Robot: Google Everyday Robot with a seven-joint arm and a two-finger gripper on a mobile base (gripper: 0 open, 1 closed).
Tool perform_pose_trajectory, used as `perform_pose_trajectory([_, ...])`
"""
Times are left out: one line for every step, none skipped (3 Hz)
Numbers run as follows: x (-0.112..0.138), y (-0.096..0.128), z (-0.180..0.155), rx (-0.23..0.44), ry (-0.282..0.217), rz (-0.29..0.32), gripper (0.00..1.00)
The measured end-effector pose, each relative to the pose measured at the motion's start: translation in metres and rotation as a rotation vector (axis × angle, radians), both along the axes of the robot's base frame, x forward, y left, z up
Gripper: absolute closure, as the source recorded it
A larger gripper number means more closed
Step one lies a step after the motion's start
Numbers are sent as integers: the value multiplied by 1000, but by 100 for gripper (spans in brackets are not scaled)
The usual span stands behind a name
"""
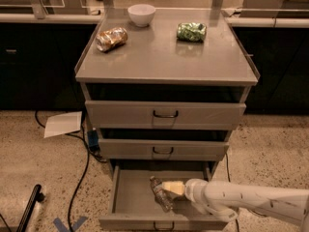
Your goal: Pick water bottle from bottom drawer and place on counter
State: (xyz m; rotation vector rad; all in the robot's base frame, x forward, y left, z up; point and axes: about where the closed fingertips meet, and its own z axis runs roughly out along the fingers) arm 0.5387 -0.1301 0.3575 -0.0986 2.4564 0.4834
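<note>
Gripper (pixel 173 187): pale cream tip on a smooth, rounded white arm, reaching into the open bottom drawer (pixel 129 202) from the drawer's right. The tip appears to touch the water bottle (pixel 159 195). Jaw spread: cannot tell.

Bottle: slim clear plastic, lying slantwise near the middle of the drawer's flat grey metal tray.

Counter (pixel 159 57), above the drawer: smooth grey metal with a raised rim. It carries a crushed brown can (pixel 111 38), a crumpled green can (pixel 191 32) and a round white bowl (pixel 141 14).
</note>
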Motion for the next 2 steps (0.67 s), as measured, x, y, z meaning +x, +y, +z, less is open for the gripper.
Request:
perform_pose_trajectory([9, 1, -45, -28, 38, -42, 0])
perform_pose_trajectory([18, 26, -84, -53, 79, -7, 0])
